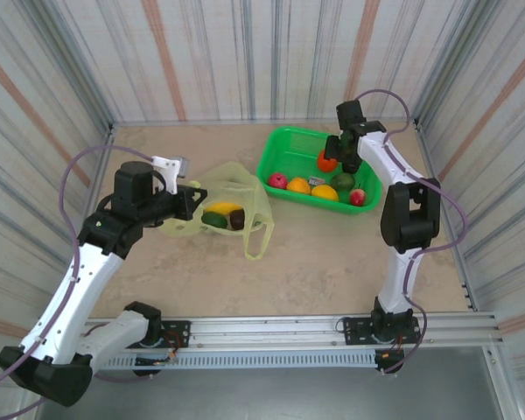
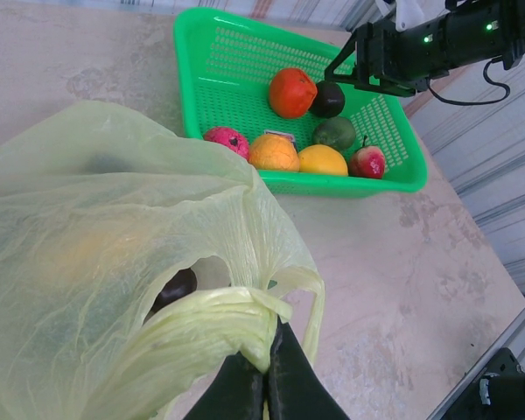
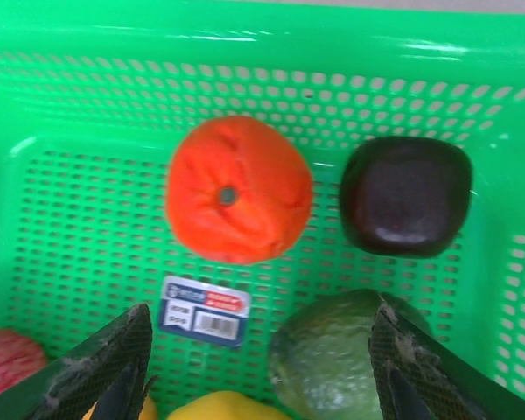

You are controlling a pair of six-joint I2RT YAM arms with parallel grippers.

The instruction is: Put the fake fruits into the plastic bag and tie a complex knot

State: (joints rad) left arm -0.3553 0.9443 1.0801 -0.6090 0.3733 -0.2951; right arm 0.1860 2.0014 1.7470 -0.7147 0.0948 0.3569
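Lying in basket point(image 2: 212, 63), seven fruits point(image 2: 292, 92), perhaps three in bag point(image 2: 87, 227)

- thin translucent yellow-green plastic bag point(image 2: 87, 262): crinkled, faintly glossy film
- bright green perforated plastic basket point(image 3: 245, 48): smooth, shiny
- dark purple round plastic fruit point(image 3: 406, 194): highly glossy
- orange round plastic fruit point(image 3: 238, 188): duller, dimpled
- beige mottled worktop point(image 2: 394, 280): matt, stone-like
- black fingers point(image 3: 411, 376) of the right arm: rough, scuffed texture
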